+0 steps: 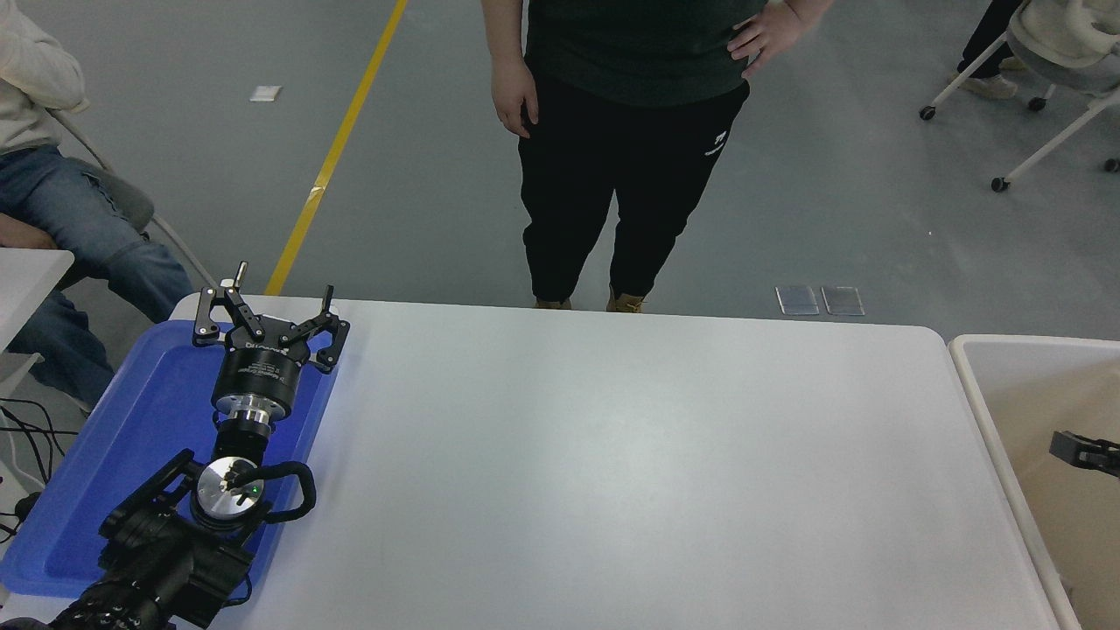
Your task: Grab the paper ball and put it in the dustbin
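The dustbin (987,418), with a thick white rim and beige inside, stands against the table's right end and is cut off by the picture's edge. Only the black tip of my right gripper (1081,451) pokes in from the right edge, over the bin's inside; most of it is out of frame. The paper ball is not in view. My left gripper (267,308) is parked at the lower left above the blue tray (149,420), open and holding nothing.
A white table (612,472) fills the middle. A person in dark clothes (612,131) stands at its far edge. Another person (61,192) sits at the far left. Wheeled chairs (1050,61) are at the top right.
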`<state>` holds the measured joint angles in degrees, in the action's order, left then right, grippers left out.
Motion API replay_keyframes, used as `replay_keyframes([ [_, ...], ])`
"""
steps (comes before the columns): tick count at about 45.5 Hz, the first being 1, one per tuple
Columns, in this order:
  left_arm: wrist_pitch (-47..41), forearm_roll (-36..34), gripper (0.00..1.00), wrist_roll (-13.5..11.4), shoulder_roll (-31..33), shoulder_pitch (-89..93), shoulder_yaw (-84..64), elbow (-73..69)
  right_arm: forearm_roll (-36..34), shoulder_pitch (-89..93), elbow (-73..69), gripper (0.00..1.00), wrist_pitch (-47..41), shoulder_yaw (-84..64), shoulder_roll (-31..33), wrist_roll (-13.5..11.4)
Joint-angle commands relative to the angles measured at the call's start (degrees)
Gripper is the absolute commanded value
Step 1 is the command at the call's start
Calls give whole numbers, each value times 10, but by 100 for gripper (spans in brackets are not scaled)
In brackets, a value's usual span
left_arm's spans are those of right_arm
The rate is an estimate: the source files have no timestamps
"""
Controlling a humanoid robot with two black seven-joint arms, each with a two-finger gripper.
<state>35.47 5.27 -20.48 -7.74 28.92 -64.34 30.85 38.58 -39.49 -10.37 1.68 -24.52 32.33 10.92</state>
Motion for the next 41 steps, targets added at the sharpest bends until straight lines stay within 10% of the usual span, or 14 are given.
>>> replay_keyframes([
  [1,-1,0,100,0,0,0,0,0,-4,-29,-29,100,-2,123,3,1],
  [25,-1,0,100,0,0,-1,0,0,-18,-16,-262,100,-8,607,-10,2],
  [41,-1,0,100,0,0,-1,0,0,-286,-8,-318,100,-84,659,-75,0],
])
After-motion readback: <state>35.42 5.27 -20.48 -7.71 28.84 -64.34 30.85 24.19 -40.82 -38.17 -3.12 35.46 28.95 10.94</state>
